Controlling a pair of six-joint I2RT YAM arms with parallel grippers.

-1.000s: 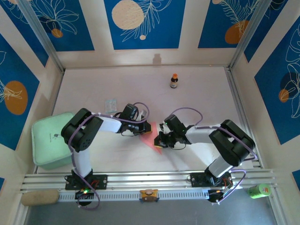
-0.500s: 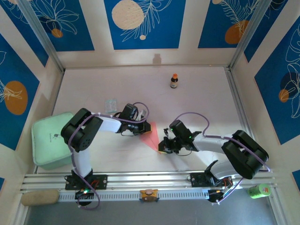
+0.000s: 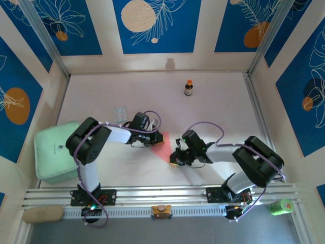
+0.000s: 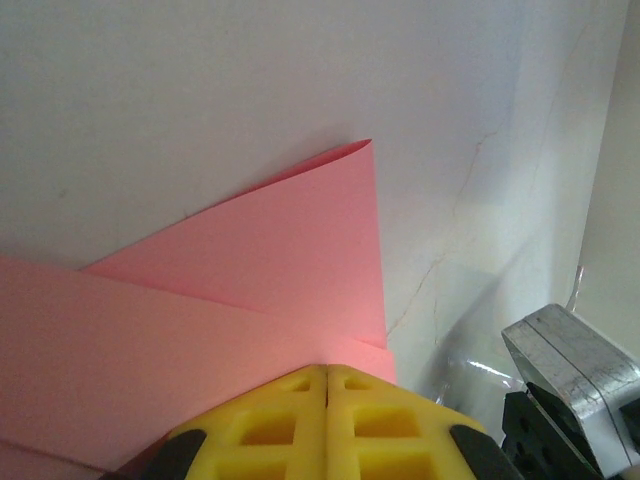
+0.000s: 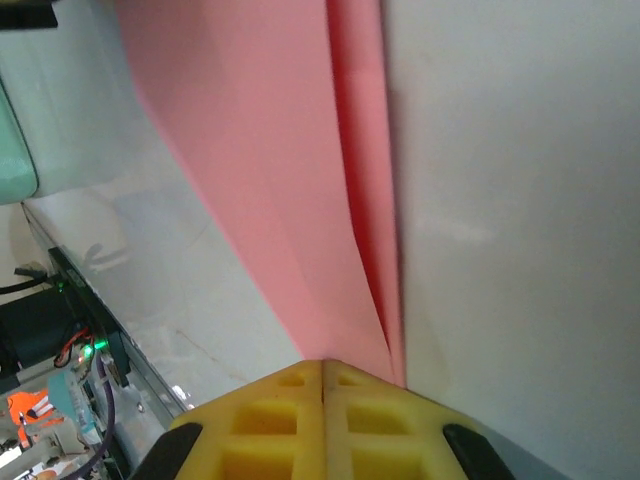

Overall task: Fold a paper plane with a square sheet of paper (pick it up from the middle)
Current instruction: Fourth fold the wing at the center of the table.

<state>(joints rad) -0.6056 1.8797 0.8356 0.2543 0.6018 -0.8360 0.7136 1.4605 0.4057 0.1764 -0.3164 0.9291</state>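
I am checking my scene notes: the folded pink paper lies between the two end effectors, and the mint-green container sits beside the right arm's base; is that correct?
Not quite: the mint-green container sits beside the left arm's base, as the top external view shows. The folded pink paper does lie between the left end effector and the right end effector.

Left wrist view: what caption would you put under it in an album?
The shut yellow left hand meets the folded pink paper lying on a white table.

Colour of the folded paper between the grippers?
Salmon pink, plain and unmarked; the folded paper shows best in the left wrist view.
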